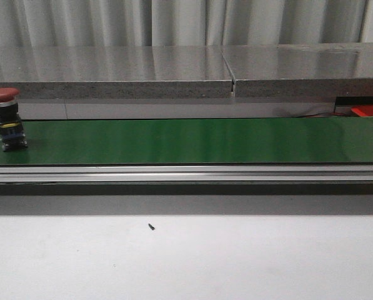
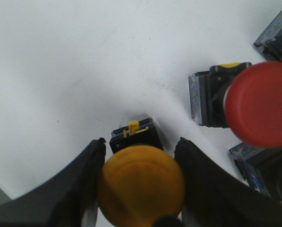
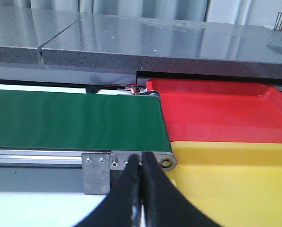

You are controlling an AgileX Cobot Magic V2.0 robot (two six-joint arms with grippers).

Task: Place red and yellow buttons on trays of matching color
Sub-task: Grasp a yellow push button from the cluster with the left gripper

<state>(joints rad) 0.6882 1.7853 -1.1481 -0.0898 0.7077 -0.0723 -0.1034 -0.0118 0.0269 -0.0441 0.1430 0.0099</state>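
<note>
Two left fingers (image 2: 91, 189) flank yellow button (image 2: 141, 184), stem pointing away, seemingly gripped; right gripper (image 3: 141, 182) pinched empty, nearer trays (image 3: 216, 189).

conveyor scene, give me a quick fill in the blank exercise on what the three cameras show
1. The red button standing on the green belt is at the belt's ____ end in the front view.
2. The left gripper has its fingers on either side of a ____ button.
3. Past the belt's end, the red tray lies next to a ____ tray.
4. The right gripper's fingers are ____.

Missing words: left; yellow; yellow; shut
</note>
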